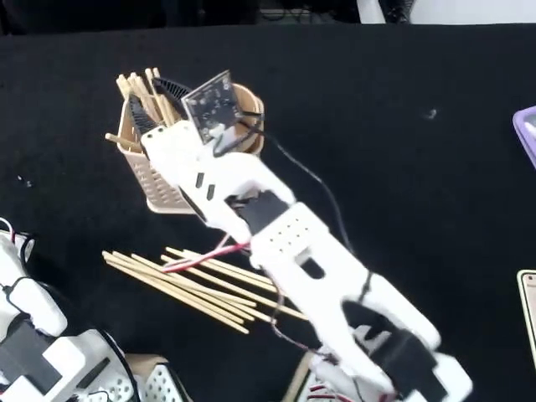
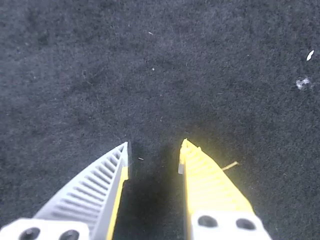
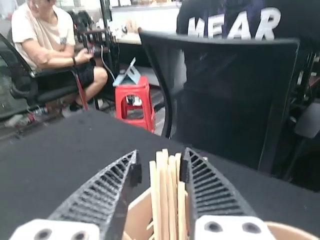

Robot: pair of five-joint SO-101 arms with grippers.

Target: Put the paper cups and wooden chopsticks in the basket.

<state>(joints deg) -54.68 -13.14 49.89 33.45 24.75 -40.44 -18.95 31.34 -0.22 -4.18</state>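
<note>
Our right gripper stands with jaws apart around the bundle of pale wooden chopsticks, upright in the beige slotted plastic basket at ten o'clock; we should rise straight, without dragging them out; loose chopsticks lie at seven o'clock; the left gripper is parted too.

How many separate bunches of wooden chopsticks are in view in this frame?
2. An upright bunch stands in the basket; a loose bunch lies flat on the table nearer the arm bases, partly under the right arm, so some sticks may be hidden.
</note>
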